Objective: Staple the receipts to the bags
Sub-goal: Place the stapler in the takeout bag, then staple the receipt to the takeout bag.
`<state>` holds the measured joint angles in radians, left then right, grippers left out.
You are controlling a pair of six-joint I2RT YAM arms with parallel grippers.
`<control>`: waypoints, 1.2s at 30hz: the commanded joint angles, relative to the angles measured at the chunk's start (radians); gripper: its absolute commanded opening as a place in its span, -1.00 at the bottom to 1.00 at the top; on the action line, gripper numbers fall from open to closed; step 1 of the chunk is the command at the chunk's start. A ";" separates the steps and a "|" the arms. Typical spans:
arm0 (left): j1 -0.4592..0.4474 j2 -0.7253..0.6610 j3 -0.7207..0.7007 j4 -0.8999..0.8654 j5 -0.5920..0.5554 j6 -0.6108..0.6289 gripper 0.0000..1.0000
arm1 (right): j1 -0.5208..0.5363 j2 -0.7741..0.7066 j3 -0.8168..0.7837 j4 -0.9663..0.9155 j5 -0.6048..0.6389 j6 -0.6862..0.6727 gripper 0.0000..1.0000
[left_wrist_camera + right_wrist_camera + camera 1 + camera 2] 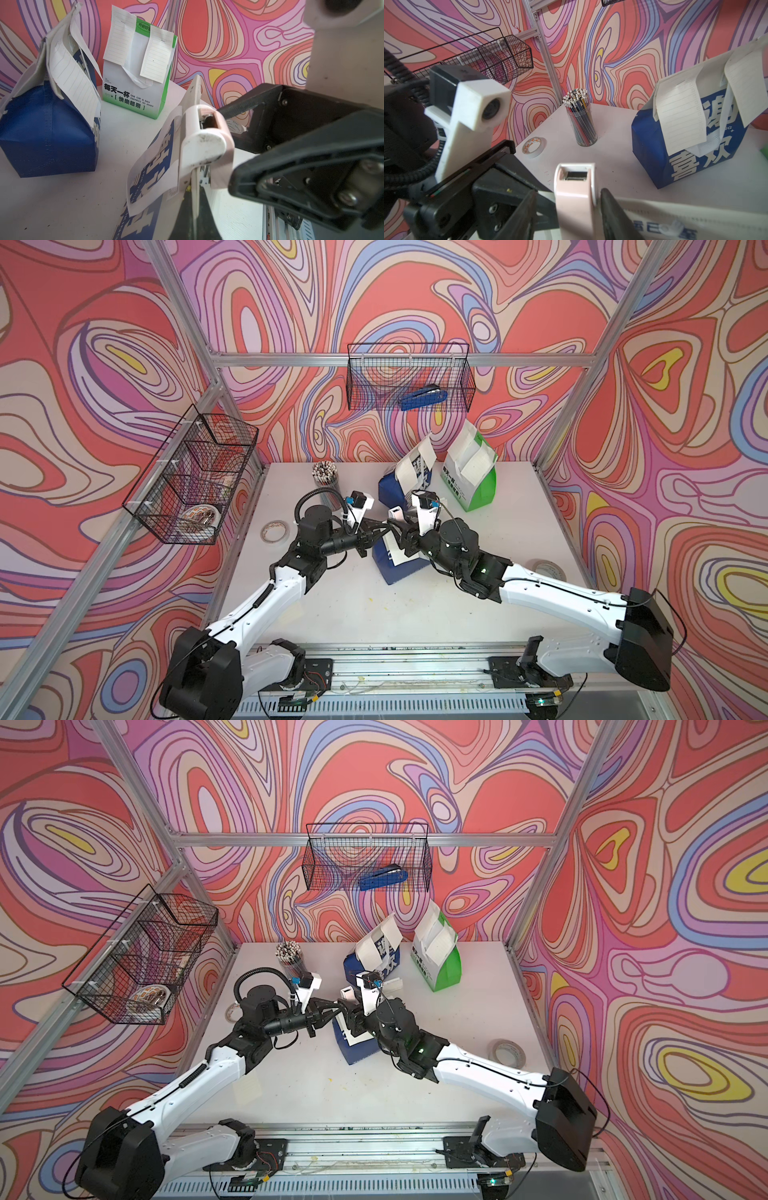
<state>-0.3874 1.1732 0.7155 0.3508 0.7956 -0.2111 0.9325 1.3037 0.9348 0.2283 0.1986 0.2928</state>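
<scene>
Pink stapler [574,209] noted upright, set over an edge of the flat blue bag [392,572] on the table [415,614]. A receipt [685,214] is laid on that bag, just beside the stapler. Right gripper [569,192] is placed around the stapler, jaws parted, with a gap seen on one side. Left gripper [382,526] is closed, tip just beside the stapler; whether paper is pinched cannot be told. Beyond the stapler, toward the back wall, the standing blue bag [47,135] and the green bag [135,87] are seen near each other. Two receipts [119,37] are hung from the top of each.
</scene>
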 commanded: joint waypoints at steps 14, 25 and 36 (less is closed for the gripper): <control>-0.004 0.015 -0.019 0.316 0.204 0.088 -1.00 | -0.313 -0.076 0.300 -0.530 -0.762 -0.772 0.48; -0.003 -0.012 0.021 0.124 0.319 0.300 -1.00 | -0.377 0.184 0.666 -1.247 -0.880 -1.300 0.63; -0.004 -0.010 0.068 0.003 0.300 0.397 -1.00 | -0.377 0.336 0.776 -1.451 -1.034 -1.255 0.68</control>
<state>-0.3874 1.1908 0.7265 0.3092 1.0683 0.1261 0.5575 1.6314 1.7039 -1.1496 -0.7677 -0.9600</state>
